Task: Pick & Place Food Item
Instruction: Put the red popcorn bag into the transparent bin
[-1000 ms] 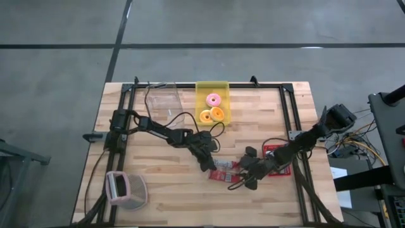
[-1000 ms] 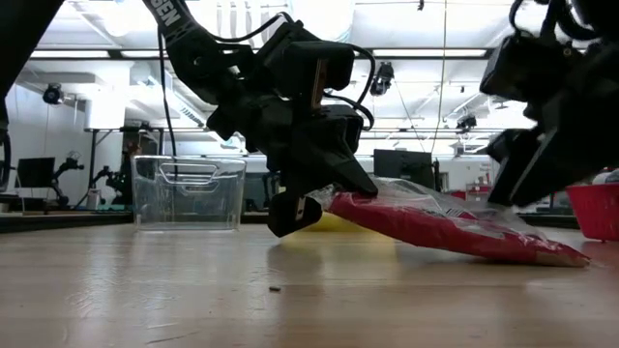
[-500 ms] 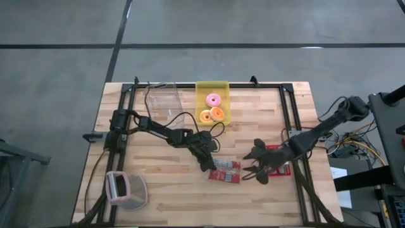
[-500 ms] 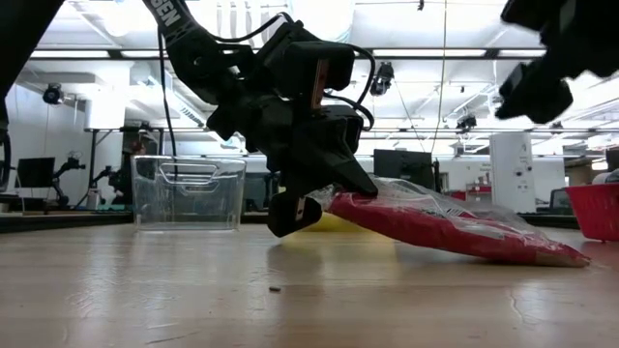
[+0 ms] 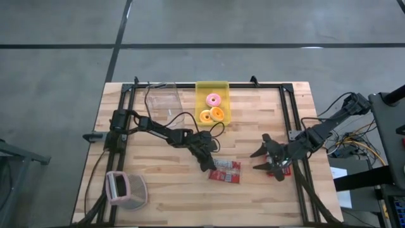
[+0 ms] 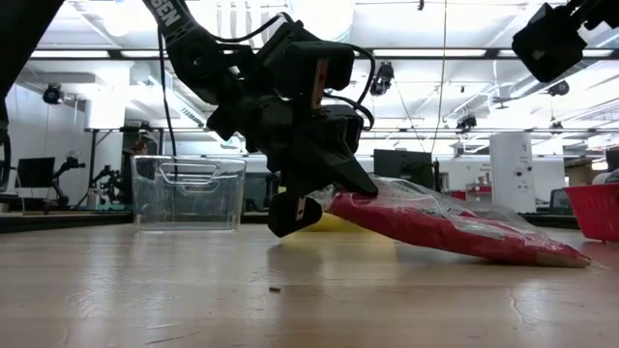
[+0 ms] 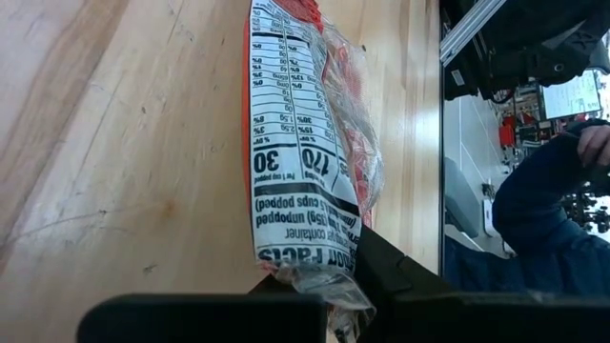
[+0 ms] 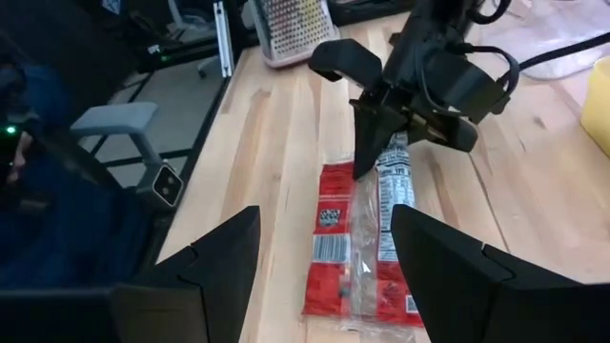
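A red popcorn packet in clear wrap lies mid-table, its nutrition label showing in the left wrist view. My left gripper is shut on the packet's left end. My right gripper hangs open above the table to the right of the packet, with nothing between its fingers. In the right wrist view the packet lies ahead and below it. A yellow tray at the far edge holds three donuts. My left gripper pinches the packet's crimped clear end between its two fingers. The fingers come slanting down from the table's left. That end is lifted off the wood. The packet slopes down, and its right end rests on the table.
A clear tub stands at the far left beside the yellow tray. A pink-rimmed holder sits at the near left. A red basket stands at the right under my right arm. A person's blue sleeve shows beyond the table's near edge.
My right gripper has risen and drawn back from the packet's right end toward the table's right edge, tipping closer to level and staying open. The packet has not moved; its left end stays lifted.
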### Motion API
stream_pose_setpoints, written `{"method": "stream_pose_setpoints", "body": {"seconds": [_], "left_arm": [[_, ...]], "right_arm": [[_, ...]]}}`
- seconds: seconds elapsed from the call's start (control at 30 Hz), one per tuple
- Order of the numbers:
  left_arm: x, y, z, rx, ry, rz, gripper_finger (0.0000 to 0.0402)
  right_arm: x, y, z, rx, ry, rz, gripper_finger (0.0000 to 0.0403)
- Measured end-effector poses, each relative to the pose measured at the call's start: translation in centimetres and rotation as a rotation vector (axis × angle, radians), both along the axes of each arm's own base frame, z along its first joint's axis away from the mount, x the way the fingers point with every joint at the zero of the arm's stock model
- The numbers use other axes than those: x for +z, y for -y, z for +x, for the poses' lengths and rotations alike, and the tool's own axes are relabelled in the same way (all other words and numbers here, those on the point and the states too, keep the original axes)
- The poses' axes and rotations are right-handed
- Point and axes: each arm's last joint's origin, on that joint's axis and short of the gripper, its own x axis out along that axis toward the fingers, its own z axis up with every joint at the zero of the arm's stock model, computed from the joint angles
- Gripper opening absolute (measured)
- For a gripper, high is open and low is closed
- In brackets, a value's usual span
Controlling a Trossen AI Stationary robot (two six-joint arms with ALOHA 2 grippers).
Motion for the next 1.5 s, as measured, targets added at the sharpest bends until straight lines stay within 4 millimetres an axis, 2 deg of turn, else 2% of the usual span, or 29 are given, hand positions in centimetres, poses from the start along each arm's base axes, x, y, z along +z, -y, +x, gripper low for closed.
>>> {"method": "stream_pose_setpoints", "body": {"seconds": [0.3, 0.47, 0.6, 0.87, 1.13, 1.33, 1.5], "left_arm": [[0.0, -0.1, 0.0, 0.001, 0.008, 0.002, 0.0016], [0.5, -0.8, 0.2, 0.010, 0.021, -0.006, 0.0016], [2.1, -1.8, 0.2, 0.024, 0.064, -0.007, 0.0016], [6.5, -4.3, -0.8, 0.052, 0.158, 0.033, 0.0016], [11.6, -8.2, -5.1, 0.122, 0.106, 0.162, 0.0016], [15.9, -11.0, -10.0, 0.385, 0.010, 0.391, 0.0016], [19.2, -11.9, -14.5, 0.605, -0.048, 0.552, 0.0016]], "right_arm": [[-1.1, 0.0, -0.1, -0.005, -0.032, -0.016, 0.0233], [-1.6, -0.1, 0.2, -0.005, -0.054, -0.030, 0.0233], [-1.8, -0.2, 0.4, -0.005, -0.066, -0.039, 0.0233], [-2.0, -0.3, 0.4, -0.005, -0.077, -0.046, 0.0233], [-2.0, -0.3, 0.4, -0.004, -0.079, -0.048, 0.0233], [-2.1, -0.3, 0.4, -0.004, -0.087, -0.053, 0.0233], [-2.2, -0.3, 0.3, -0.004, -0.095, -0.059, 0.0233]]}}
